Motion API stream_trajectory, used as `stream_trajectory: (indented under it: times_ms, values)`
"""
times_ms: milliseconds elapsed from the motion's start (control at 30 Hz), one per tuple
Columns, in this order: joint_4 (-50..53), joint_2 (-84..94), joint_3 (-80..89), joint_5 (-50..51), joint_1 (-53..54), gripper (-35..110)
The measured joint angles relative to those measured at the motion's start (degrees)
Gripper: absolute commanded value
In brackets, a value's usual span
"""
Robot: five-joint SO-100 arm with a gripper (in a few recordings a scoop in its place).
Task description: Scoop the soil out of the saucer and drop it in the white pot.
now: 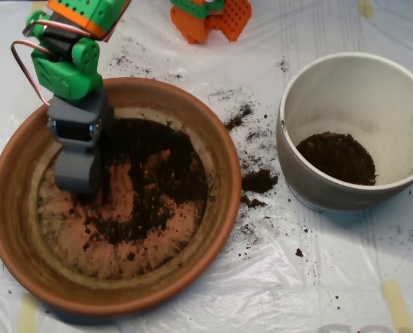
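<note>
Some soil point(337, 158) already lies in the bottom of the white pot point(400, 104), a dark patch that covers only part of its floor, so at least a little of the job looks done. Much more is left. The terracotta saucer point(213, 149) on the left holds a loose spread of dark crumbs across the middle and upper part of its floor, thinning to a dusty film toward the lower left, where bare orange shows through.

A fair amount has also gone astray: clumps and crumbs point(260, 181) lie on the clear plastic sheet point(331, 277) between the saucer and the pot, with finer specks scattered above the saucer's rim.

The grey scoop point(77, 173), carried on the green and orange arm point(73, 66), stands inside the saucer at its left side, its lower end down at or very near the floor, just beside the edge of the soil. From above I cannot tell whether its two shells are apart or together, nor whether anything is inside.

My reading is that the task is in an early-to-middle stretch, with the scoop placed for another load. Several more trips seem needed, and the thin film may be hard to gather.
</note>
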Motion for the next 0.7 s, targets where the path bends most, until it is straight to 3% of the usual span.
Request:
stream_trajectory:
  times_ms: [467, 700]
  values:
    - [0.0, 4.57, 5.54, 6.59, -4.48, 18]
    - [-0.09, 7.21, 8.61, 6.77, -5.54, 0]
